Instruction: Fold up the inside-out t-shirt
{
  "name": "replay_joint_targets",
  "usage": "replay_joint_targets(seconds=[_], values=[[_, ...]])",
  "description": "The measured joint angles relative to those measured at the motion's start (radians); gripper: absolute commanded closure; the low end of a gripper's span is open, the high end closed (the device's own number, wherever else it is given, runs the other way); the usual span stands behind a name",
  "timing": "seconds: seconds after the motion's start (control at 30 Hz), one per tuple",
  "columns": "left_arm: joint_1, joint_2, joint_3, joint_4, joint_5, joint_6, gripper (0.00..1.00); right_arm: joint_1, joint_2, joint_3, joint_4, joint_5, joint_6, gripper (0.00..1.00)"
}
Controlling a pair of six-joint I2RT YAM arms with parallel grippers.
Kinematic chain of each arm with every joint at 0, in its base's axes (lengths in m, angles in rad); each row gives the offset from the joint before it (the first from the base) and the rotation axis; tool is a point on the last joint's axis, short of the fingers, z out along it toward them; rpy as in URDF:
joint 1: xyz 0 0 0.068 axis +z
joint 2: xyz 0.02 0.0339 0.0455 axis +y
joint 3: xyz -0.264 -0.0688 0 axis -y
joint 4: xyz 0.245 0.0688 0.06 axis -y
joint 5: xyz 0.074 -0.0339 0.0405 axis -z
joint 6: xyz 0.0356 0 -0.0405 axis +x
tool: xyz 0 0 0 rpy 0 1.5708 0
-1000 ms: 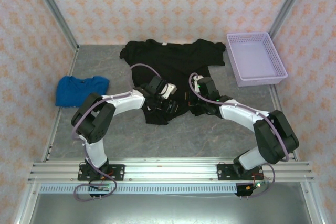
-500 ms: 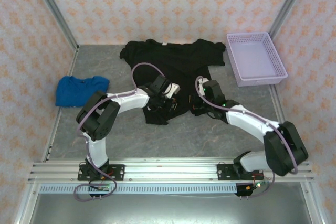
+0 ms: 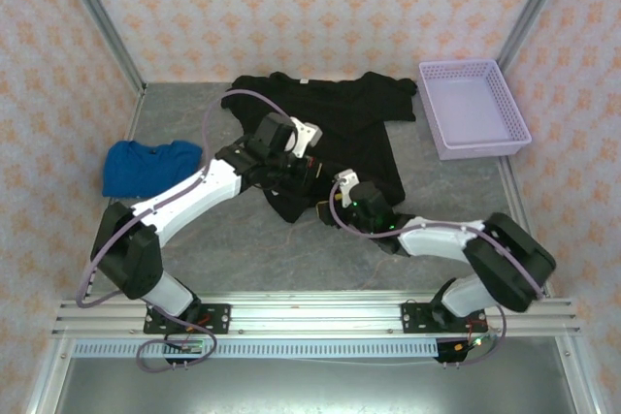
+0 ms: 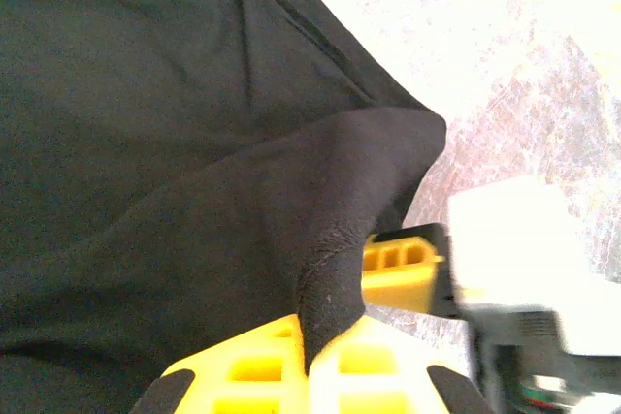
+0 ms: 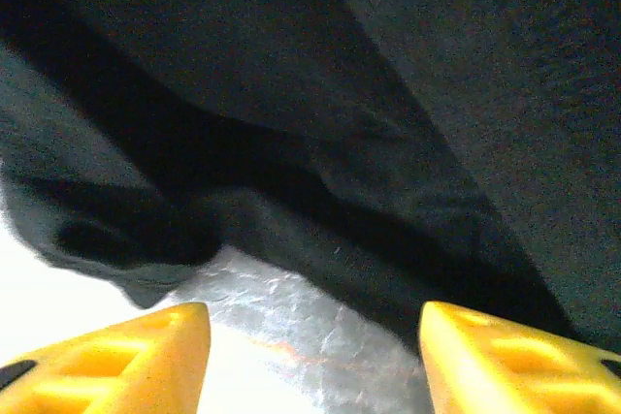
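Black soft cloth t-shirt (image 3: 340, 113): spread out just left of the purple plastic basket (image 3: 482, 149), near edge bunched up.
Left gripper (image 4: 325, 341): yellow fingers squeezed tight on a fold of the shirt.
Left arm: stretched out long towards the shirt.
Right gripper (image 5: 310, 336): fingers apart, holding nothing, low over the shirt's edge.
Right arm: folded low, pointing away from the basket.
Grey table (image 3: 243, 249): stone look.
Walls (image 3: 291, 7): orange flower pattern.

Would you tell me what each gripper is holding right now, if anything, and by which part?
The left gripper is shut on the black t-shirt, pinching a raised fold at its edge. The right gripper is open and holds nothing.
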Motion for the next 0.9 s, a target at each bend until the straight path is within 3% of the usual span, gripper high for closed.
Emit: replay_joint_targets(seconds=[0.17,0.47,0.9], values=[[0.01,-0.025,0.025,-0.067,0.0,0.0,1.0,0.003,0.14,0.067,0.139,0.097,-0.023,0.68],[0.011,-0.025,0.137,-0.154,0.02,-0.043,1.0,0.003,0.312,0.205,0.271,0.27,-0.115,0.7],[0.011,-0.044,0.23,-0.19,0.061,-0.106,1.0,0.067,0.365,0.259,0.275,0.298,-0.357,0.72]])
